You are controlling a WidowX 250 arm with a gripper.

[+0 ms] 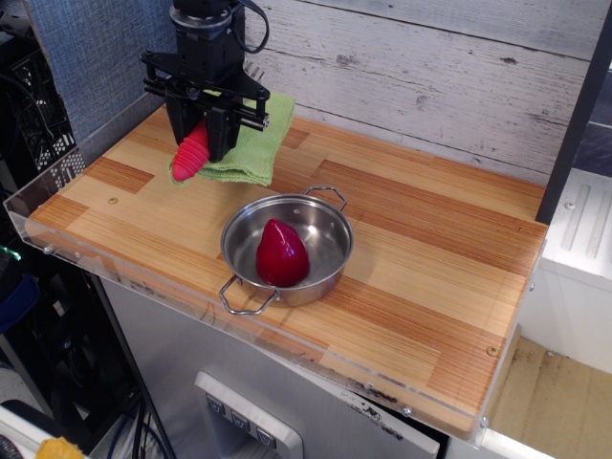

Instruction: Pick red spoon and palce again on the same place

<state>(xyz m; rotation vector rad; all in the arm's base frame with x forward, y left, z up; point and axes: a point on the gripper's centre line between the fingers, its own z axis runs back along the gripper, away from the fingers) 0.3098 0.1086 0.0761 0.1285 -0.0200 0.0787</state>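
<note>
My gripper (205, 143) is above the back left of the wooden table, shut on the red spoon (191, 157). The ribbed red handle sticks out down-left from between the fingers; the metal head partly shows behind the gripper. The light-green cloth napkin (253, 143) sits bunched right behind and beside the gripper. It looks raised or dragged along with the gripper, and I cannot tell whether it is caught in the fingers.
A steel pot (328, 207) with two handles stands in front of the gripper, holding a dark-red glossy teardrop-shaped object (281, 253). A clear acrylic rim (115, 277) runs along the table's front and left edges. A whitewashed plank wall (421, 67) stands behind.
</note>
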